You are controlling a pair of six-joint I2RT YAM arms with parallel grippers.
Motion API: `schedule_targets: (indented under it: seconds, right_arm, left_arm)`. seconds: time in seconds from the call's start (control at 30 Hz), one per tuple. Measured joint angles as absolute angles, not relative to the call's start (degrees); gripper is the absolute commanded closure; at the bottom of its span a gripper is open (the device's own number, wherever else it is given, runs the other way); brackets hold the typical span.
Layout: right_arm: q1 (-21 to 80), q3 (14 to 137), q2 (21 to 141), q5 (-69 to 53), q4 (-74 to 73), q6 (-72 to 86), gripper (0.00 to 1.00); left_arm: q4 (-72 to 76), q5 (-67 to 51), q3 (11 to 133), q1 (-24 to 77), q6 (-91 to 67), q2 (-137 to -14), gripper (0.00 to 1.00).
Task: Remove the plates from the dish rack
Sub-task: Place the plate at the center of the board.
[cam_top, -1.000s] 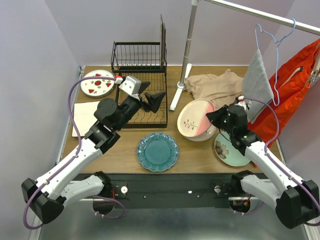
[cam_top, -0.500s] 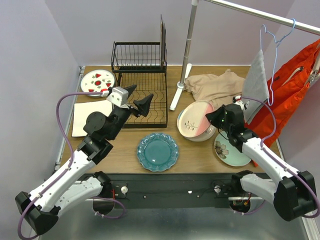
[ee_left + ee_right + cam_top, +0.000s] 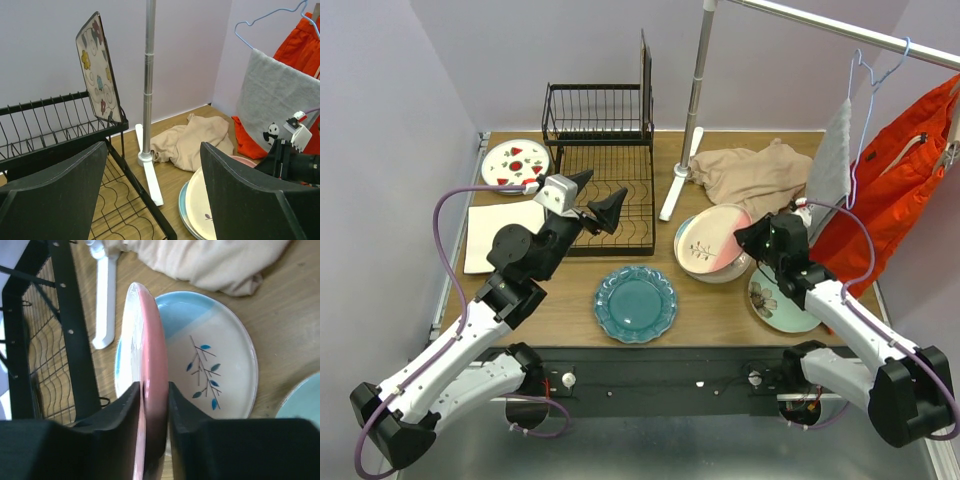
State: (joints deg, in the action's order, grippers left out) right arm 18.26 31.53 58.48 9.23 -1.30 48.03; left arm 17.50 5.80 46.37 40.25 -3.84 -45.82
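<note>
Looking down from overhead, I see my right claw clenched on the rim of the pink plate, with a finger against each face in the wrist view. That plate tilts up on edge over the blue plate, and I cannot tell whether the two touch. The blue plate lies flat on the table, just right of the rack. My left claw hangs spread wide and grasps nothing, above the front of the rack's lower tray. A square floral plate stands upright at the right end of the upper basket. On the table, the teal plate lies near the front middle. The red-fruit plate sits left of the rack, and the green plate is partly under my right arm.
</note>
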Motion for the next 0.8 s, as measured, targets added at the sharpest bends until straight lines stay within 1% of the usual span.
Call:
schedule_targets:
  seconds: [0.2, 0.8]
  right_arm:
    - [17.98, 28.60, 57.93, 12.03, -3.60, 49.39, 0.53]
    - [17.91, 25.58, 57.06, 16.03, -8.23, 50.50, 0.52]
  left_arm:
    - [17.52, 5.78, 46.37, 40.36, -3.84, -45.87, 0.16]
    - [17.47, 5.78, 46.37, 40.38, -3.62, -46.61, 0.16]
